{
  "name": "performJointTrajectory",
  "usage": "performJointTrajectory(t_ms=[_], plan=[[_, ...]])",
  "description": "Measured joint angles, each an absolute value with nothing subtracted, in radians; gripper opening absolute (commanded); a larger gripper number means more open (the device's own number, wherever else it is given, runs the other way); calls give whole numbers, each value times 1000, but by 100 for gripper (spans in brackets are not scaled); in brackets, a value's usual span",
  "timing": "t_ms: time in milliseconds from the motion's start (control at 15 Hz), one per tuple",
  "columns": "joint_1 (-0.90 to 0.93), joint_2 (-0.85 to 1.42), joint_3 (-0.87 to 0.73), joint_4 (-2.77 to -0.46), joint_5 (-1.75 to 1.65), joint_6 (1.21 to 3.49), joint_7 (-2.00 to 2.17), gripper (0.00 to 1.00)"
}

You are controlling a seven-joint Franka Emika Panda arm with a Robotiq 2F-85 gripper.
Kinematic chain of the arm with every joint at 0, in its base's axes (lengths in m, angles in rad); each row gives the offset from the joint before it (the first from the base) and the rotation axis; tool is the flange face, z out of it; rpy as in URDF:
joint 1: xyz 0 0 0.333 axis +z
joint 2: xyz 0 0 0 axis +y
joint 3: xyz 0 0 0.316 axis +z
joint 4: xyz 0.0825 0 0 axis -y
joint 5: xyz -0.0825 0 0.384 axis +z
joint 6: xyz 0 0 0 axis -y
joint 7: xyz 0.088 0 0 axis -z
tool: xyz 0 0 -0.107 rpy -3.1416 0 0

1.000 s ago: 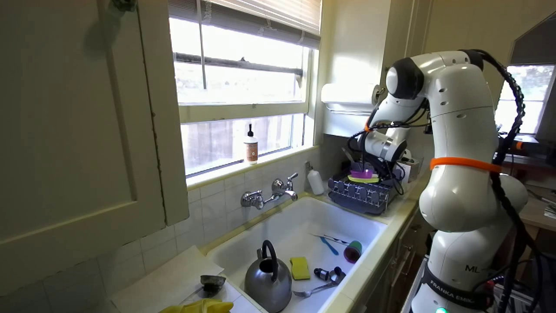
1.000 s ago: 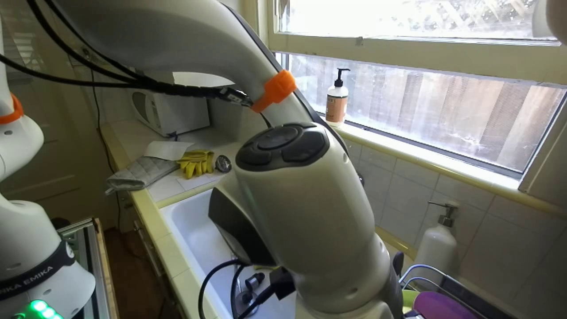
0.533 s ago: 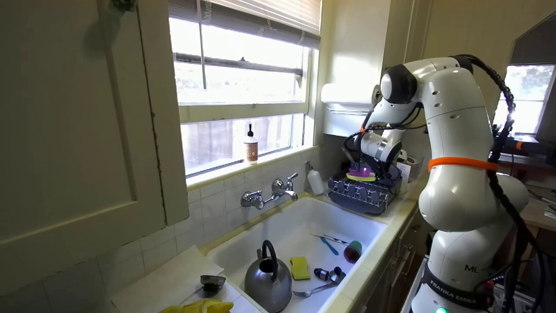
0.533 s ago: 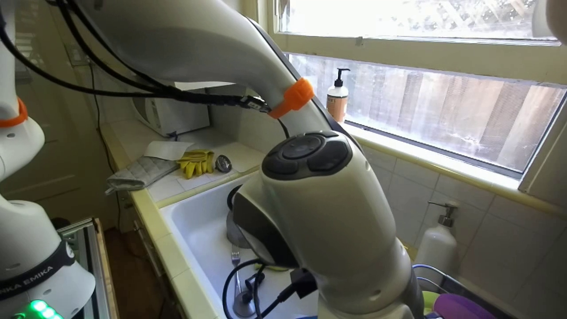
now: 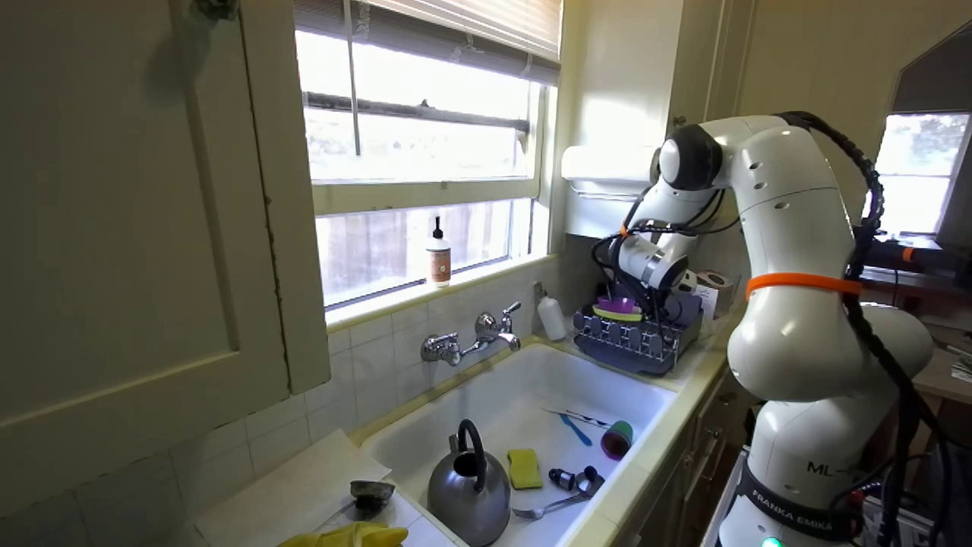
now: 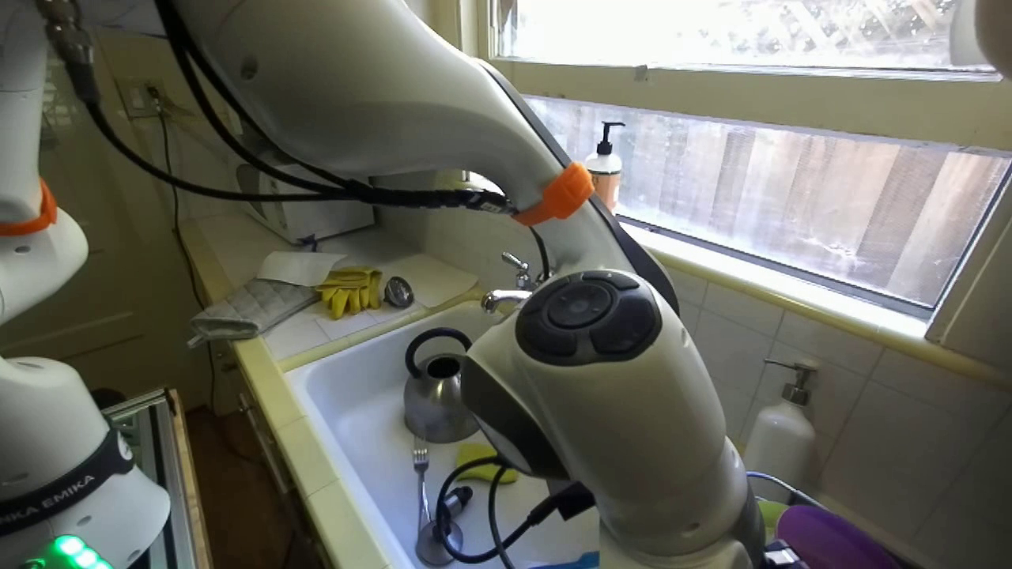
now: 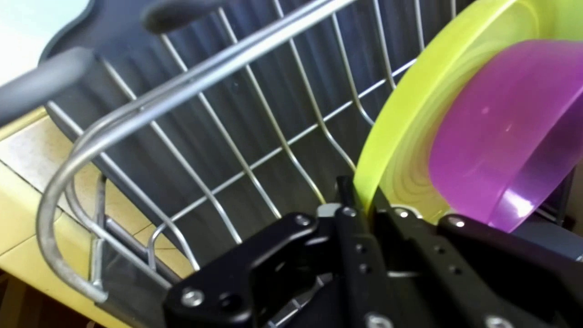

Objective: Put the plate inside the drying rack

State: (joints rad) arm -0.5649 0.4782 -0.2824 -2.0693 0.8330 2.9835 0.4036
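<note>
1. In the wrist view, the claw (image 7: 362,196) is drawn narrow, both its fingers pinching the rim of the yellow-green plate (image 7: 405,127), which leans steeply over the drying rack (image 7: 218,141). A purple bowl (image 7: 496,132) lies against the plate's inner face. Whether the plate touches the rack's wires, I cannot tell. Past the rack's wire end comes bare tile of the desk (image 7: 27,200).

2. In an exterior view, plate and bowl show at the rack's upper edge, under the wrist of the robot arm (image 5: 801,182). The black band (image 5: 790,510) at the arm's base reads "FRANKA EMIKA"; above it stand the letters "ML", the rest unclear. Just beside the rack is a white dispenser (image 5: 551,315). Well apart from the rack, a bottle (image 5: 438,262) wears an orange label, its print too small to read. In the sink (image 5: 524,372) next to the rack, a cup (image 5: 616,439) lies nearer the rack than the yellow sponge (image 5: 524,469); the kettle (image 5: 469,494) stands farther off.

3. In an exterior view, a corner of the rack shows, with part of the bowl and a sliver of yellow-green beside it. The band reads "NKA EMIKA", its start cut off by the frame edge. Yellow gloves (image 6: 349,292) lie on the desk, across the sink from the rack.
</note>
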Motion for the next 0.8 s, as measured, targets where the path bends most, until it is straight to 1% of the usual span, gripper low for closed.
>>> performJointTrajectory(t_ms=[800], plan=[[-635, 541, -169, -2040, 843, 3084, 343, 2]])
